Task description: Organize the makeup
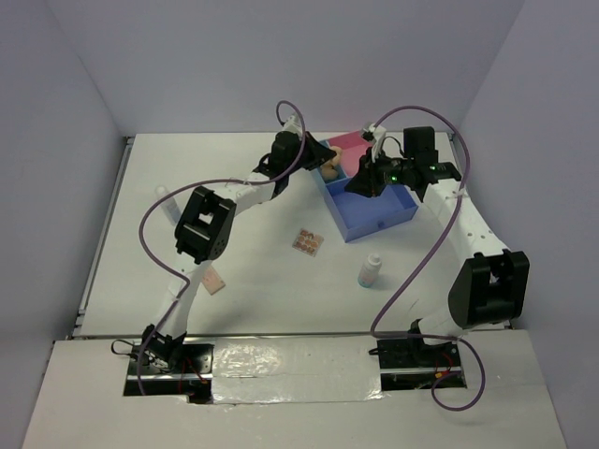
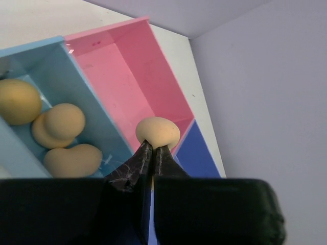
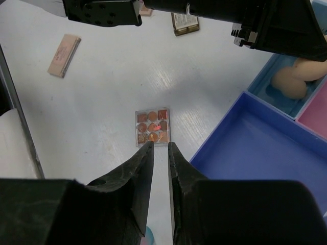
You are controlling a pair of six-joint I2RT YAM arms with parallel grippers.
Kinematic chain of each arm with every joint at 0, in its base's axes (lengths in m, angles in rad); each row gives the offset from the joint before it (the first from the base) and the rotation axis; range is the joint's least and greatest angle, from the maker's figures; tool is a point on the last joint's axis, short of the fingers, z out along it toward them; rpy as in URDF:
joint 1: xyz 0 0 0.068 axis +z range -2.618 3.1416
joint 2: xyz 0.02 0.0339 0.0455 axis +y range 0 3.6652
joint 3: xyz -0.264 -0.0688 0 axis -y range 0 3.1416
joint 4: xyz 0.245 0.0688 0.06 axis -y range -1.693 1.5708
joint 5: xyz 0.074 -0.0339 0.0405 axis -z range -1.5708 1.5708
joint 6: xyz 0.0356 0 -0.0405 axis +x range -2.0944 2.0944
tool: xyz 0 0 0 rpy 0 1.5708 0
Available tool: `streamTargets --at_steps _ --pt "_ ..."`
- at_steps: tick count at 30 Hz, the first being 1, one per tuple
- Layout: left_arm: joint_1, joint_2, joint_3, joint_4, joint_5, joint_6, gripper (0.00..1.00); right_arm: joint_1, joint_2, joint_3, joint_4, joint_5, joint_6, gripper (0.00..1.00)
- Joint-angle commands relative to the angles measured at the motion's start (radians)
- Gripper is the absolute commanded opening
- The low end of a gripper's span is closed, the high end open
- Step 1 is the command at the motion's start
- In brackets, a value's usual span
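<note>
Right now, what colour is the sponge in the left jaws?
Tan sponge, best in left wrist view.

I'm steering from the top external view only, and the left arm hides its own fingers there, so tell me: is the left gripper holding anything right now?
Observer: Yes. The left gripper is shut on a tan sponge, at the edge of the pink compartment.
Operator: How many are already in the tray?
Observer: Three more sponges lie in the light blue compartment beside it.
Operator: And the right gripper?
Observer: The right gripper holds nothing. Its fingers are slightly apart, and the multicolour palette lies on the table, well away from its tips.
</note>
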Motion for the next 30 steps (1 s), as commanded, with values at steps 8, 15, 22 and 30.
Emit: streamTargets --at_steps 8,15,22,30 --pt "0.002 0.014 0.064 -0.136 -0.113 0.056 0.22 -0.013 -0.05 -0.002 0.032 -0.004 0.008 0.32" --pt "0.002 0.037 0.138 -0.218 -0.099 0.055 0.54 -0.013 -0.048 0.002 0.014 0.012 -0.004 0.49" --pt "0.002 0.01 0.147 -0.23 -0.099 0.073 0.59 -0.015 -0.065 -0.018 0.005 0.016 -0.013 0.54" --pt "0.011 -0.101 0.105 -0.232 -0.107 0.183 0.17 -0.013 -0.09 -0.021 -0.056 0.013 -0.075 0.55"
